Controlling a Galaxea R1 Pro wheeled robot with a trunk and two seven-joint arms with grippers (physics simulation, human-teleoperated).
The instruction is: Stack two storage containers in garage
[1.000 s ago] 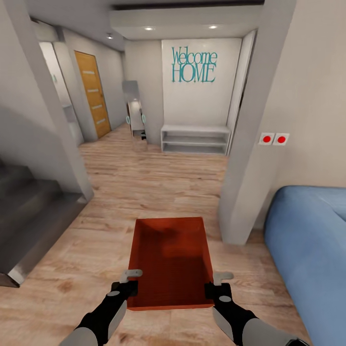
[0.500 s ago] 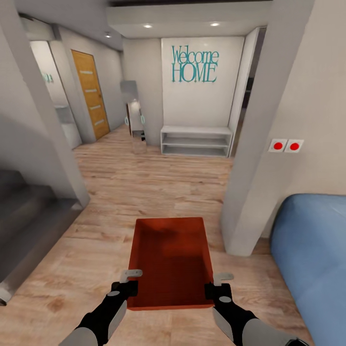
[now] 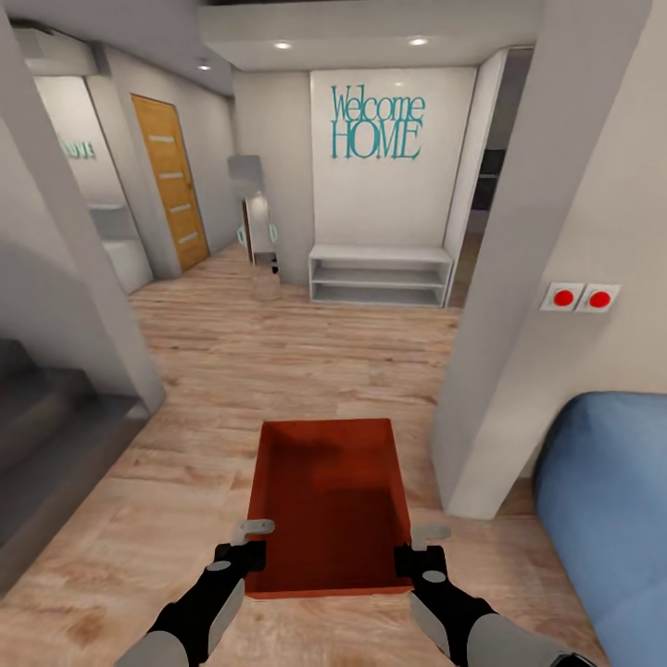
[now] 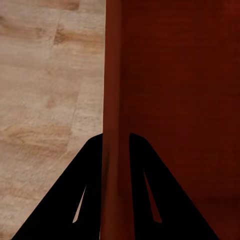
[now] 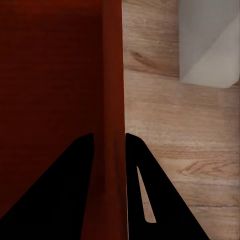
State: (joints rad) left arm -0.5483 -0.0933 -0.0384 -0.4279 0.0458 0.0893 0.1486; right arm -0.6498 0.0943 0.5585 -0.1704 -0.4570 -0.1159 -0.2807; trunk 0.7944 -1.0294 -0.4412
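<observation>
Orange-red rectangular lidless plastic bin [image 3: 329,505] carried above wood-plank floor [image 3: 278,361], long axis fwd, L end effector [image 3: 248,554] & R end effector [image 3: 415,560] each clamped on a side wall.

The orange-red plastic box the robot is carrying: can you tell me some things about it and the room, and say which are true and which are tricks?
1. The orange-red lidless plastic bin is held by both grippers. True: the left gripper and right gripper each clamp a side wall.
2. The bin is full of toys. False: it is empty.
3. The floor is light wood planks. True.
4. The teal wall lettering says "Goodbye". False: it says "Welcome HOME".
5. A blue sofa is at the robot's left. False: at its right.
</observation>
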